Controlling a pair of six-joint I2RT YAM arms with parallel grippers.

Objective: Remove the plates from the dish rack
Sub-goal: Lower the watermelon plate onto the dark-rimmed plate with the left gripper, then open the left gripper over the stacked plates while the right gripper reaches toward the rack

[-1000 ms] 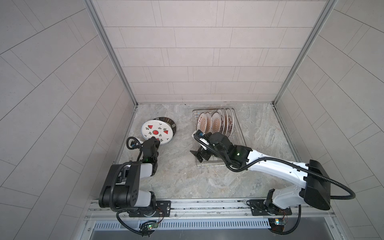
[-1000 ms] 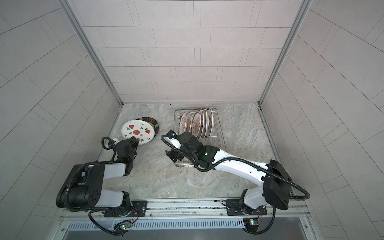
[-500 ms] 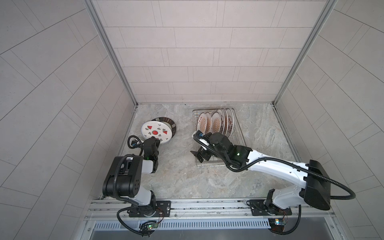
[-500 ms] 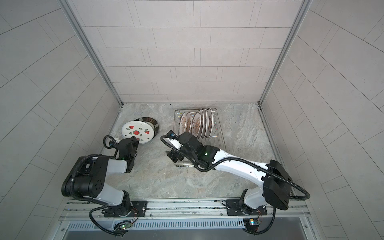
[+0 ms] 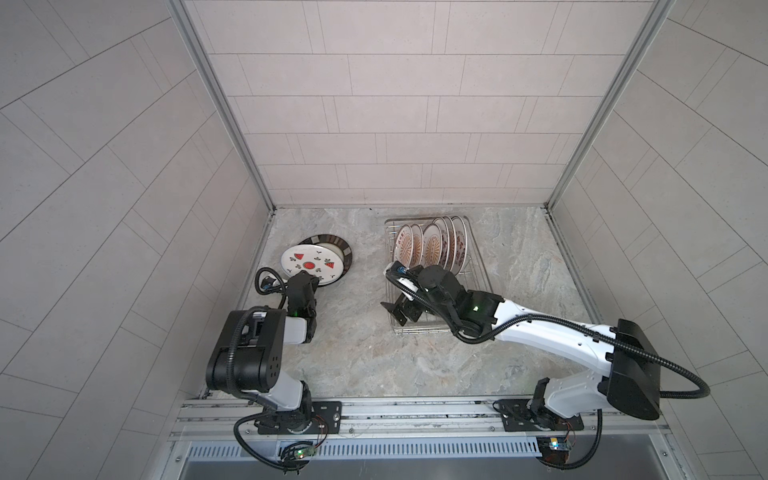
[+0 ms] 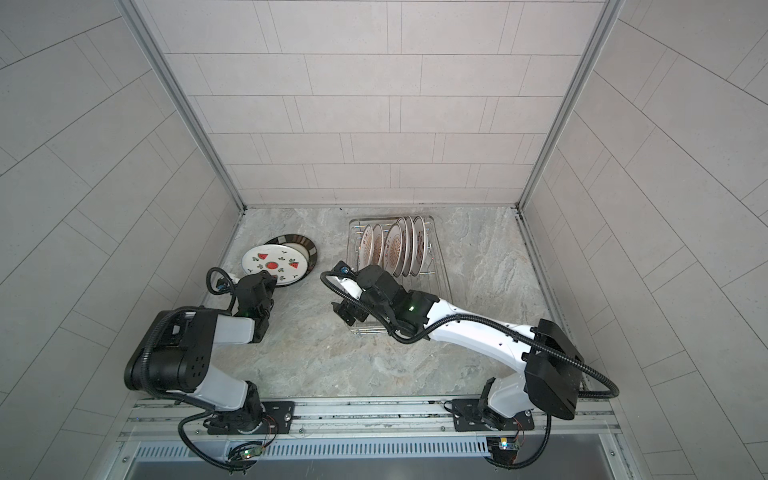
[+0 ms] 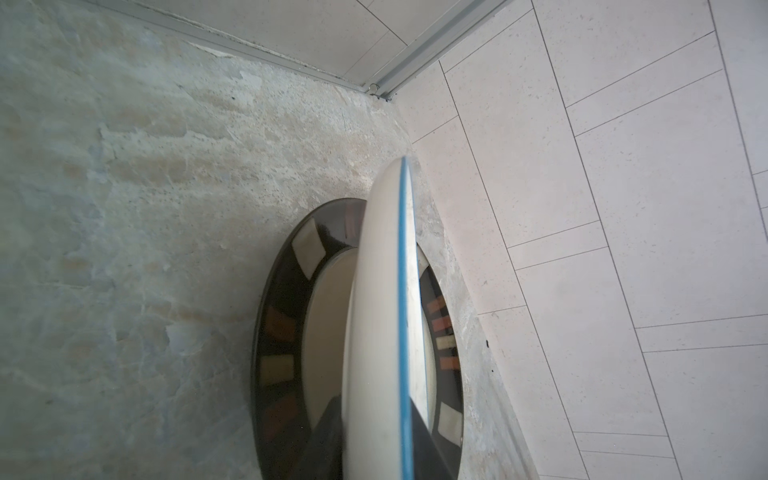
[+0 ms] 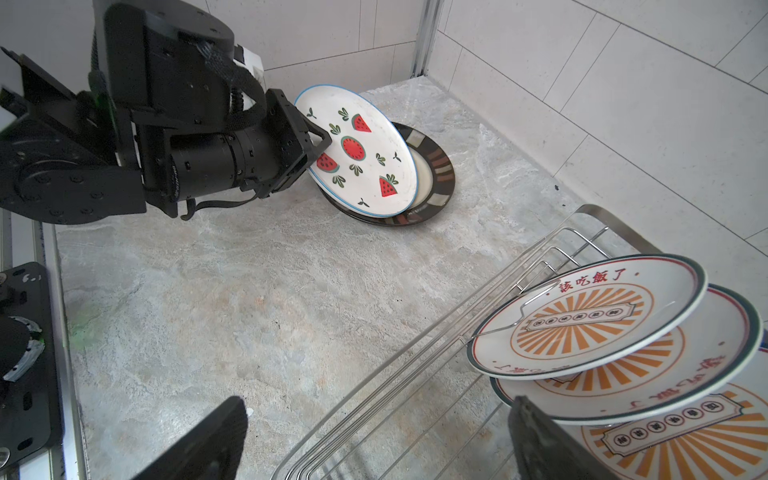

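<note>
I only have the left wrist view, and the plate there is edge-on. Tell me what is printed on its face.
Observer: It is the watermelon plate: red slices and green leaves on white.
Operator: Report the other arm.
Observer: The right gripper is open and empty, at the near end of the dish rack.
Operator: Say what is left in that rack.
Observer: A row of plates stands upright at its far end, the front ones printed with orange sunbursts.
</note>
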